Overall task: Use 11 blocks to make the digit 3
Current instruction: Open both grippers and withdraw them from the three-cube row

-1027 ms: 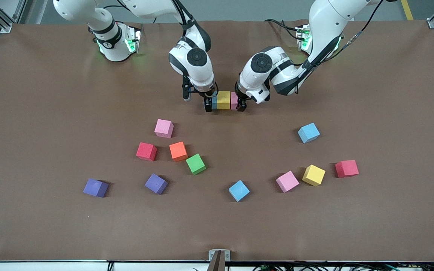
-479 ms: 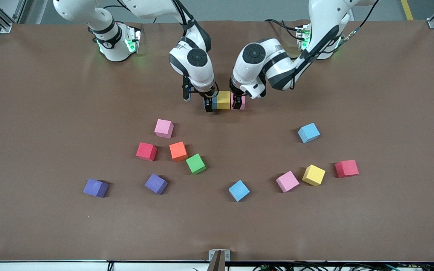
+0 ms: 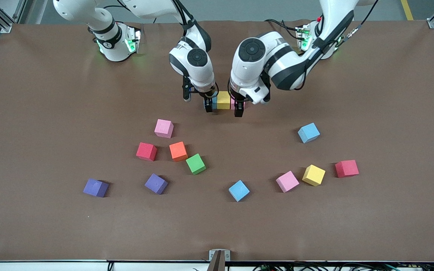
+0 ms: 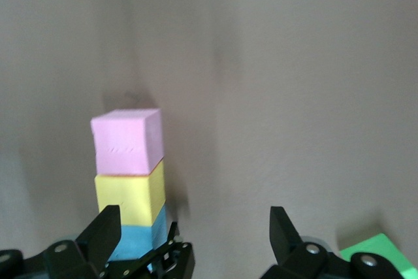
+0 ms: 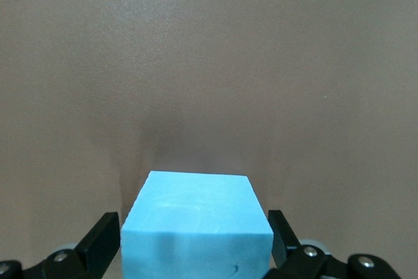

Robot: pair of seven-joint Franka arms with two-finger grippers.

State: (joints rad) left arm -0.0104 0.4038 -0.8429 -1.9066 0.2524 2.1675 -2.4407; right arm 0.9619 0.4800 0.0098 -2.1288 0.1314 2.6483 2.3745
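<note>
1. Your left gripper [image 3: 239, 110] has come off the end of the row. A second ago it sat low against the small pink foam cube [image 4: 127, 140]; now it hangs well above the surface. Its fingers are spread wide with nothing between them.
2. Your right gripper [image 3: 209, 106] has not moved. It is down at the other end of the row, and its open fingers straddle the light blue foam cube [image 5: 196, 227]. From the wrist view I cannot tell whether the pads actually touch the cube's sides.
3. The blue, yellow foam cube [image 3: 223, 99] and pink cubes lie touching in a straight line on the brown surface [image 3: 51, 94], close in front of the two arms. That reads as the first three-cube bar of the digit 3, set and released. Two bars and two joining cubes are still to come.
4. The strip of surface just nearer the front camera than the row is bare, so the figure has room to grow that way.
5. Loose stock lies nearer the camera still:
   - Toward the right arm's end are a pink cube [image 3: 164, 128], a red cube [image 3: 146, 151], an orange cube [image 3: 178, 151] and a green cube [image 3: 195, 164]. Orange and green sit nearly corner to corner, so a grasp there will be tight.
   - Toward the left arm's end, a blue cube [image 3: 308, 132] stands apart, easy to take.
   - No cube sits near a surface edge.
</note>
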